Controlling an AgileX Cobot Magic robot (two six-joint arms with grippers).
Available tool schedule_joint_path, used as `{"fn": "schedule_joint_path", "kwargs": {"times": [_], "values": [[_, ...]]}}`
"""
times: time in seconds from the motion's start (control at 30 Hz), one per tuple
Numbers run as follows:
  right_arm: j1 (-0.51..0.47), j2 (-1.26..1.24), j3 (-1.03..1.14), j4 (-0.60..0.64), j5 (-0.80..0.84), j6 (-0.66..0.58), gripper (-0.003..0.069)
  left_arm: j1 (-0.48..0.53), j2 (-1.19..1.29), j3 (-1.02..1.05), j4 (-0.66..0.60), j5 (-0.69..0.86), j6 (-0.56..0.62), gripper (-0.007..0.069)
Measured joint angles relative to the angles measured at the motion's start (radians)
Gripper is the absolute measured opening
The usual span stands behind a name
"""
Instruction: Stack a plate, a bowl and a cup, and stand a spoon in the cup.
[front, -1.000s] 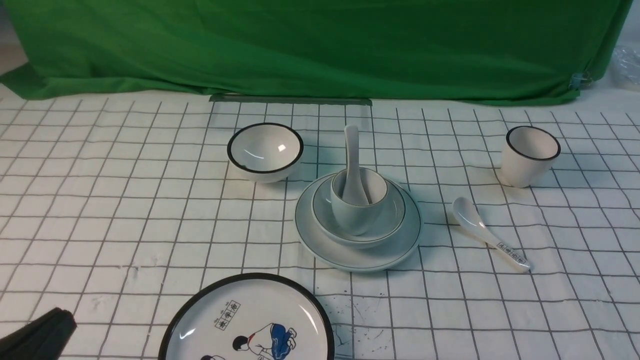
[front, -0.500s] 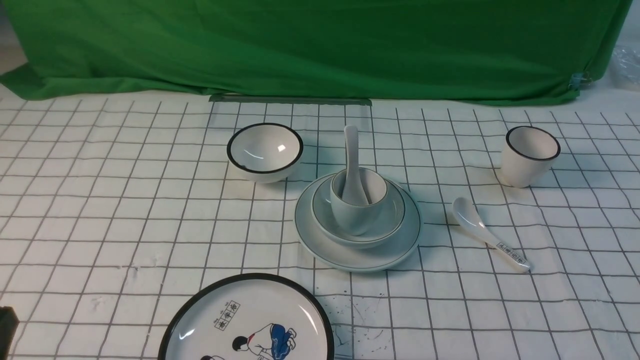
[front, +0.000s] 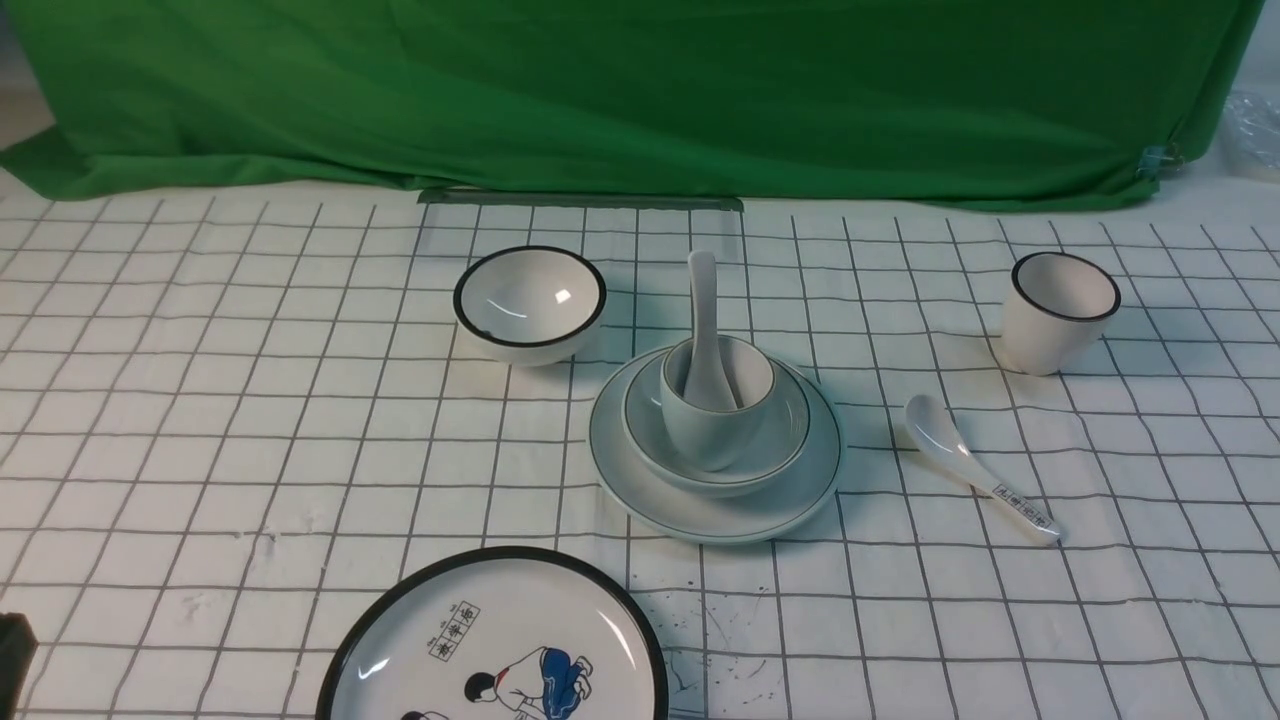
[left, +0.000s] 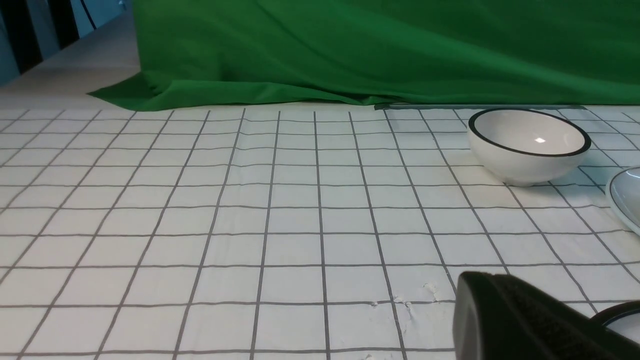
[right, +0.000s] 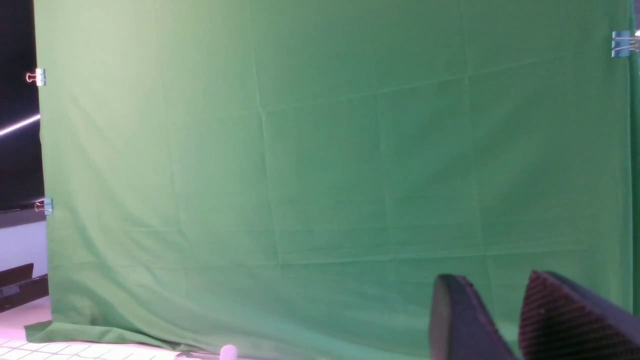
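The spoon (front: 706, 330) is standing in the cup (front: 716, 405), its bowl end hiding inside; cup sitting in bowl (front: 716, 425) on plate (front: 716, 445), mid-desk (front: 250, 420). Left gripper (left: 530, 320), cut off by the frame, is showing clenched jaws. Right gripper (right: 505, 320) is holding nothing, jaws parted.

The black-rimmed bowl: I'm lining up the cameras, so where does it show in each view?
Front view: black-rimmed bowl, left of centre, behind-left of the plate.
Left wrist view: upper right.
Right wrist view: not in it.
Shared landmark: the green cloth.
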Motion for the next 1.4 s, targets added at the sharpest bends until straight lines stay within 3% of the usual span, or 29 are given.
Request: {"fn": "schedule_joint_path", "kwargs": {"times": [0.27, 0.37, 0.5, 0.6, 0.77, 1.4], "values": [[0.000, 0.000, 0.000, 0.000, 0.000, 0.000, 0.0236, 0.000, 0.000, 0.000, 0.000, 0.000, 0.000, 0.0002], [-0.025, -0.003, 0.000, 0.000, 0.034, -0.054, 0.0236, 0.000, 0.000, 0.000, 0.000, 0.000, 0.002, 0.0002], [-0.152, -0.004, 0.013, 0.000, 0.282, -0.183, 0.0236, 0.000, 0.000, 0.000, 0.000, 0.000, 0.002, 0.0002], [-0.232, -0.005, 0.071, 0.000, 0.379, -0.256, 0.0237, 0.000, 0.000, 0.000, 0.000, 0.000, 0.002, 0.0002], [-0.311, -0.043, 0.142, -0.002, 0.526, -0.265, 0.0237, 0.000, 0.000, 0.000, 0.000, -0.001, 0.002, 0.0002], [-0.311, -0.043, 0.143, -0.003, 0.573, -0.261, 0.0237, 0.000, 0.000, 0.000, 0.000, 0.001, 0.004, 0.0002]]}}
